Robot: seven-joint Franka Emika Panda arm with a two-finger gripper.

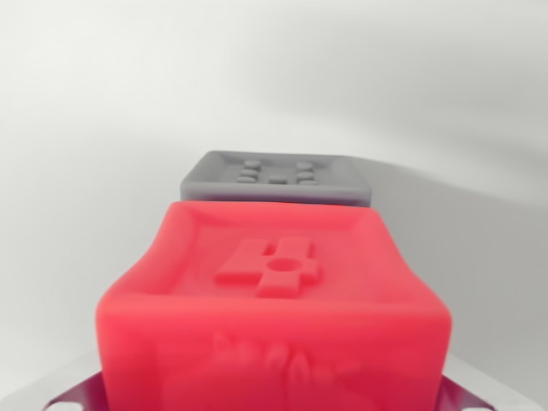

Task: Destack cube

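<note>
**A:** Where does the red cube sit relative to the claw?

**B:** Right up against the camera. It fills the lower middle of the wrist view, with a raised "4" on the face turned toward the lens. Only the claw's two fingertips show at the bottom corners, one on each side of the block.

**A:** So is the claw pinching it?

**B:** I can't tell. Both fingertips are visible, but the block hides whatever lies between them. The cube sits centred between the fingers, so a grip is plausible, nothing more.

**A:** And the grey cube?

**B:** Beyond the red one, higher in the picture and roughly in line with it, on the plain white surface. Its dimpled face shows just past the red cube's far edge. Whether the two touch, or the red one is lifted clear, I can't tell from this angle.

**A:** What does the next move turn on?

**B:** In my judgement, the grey cube's position: the red cube needs carrying sideways, away from the grey one, before being set down.
</note>
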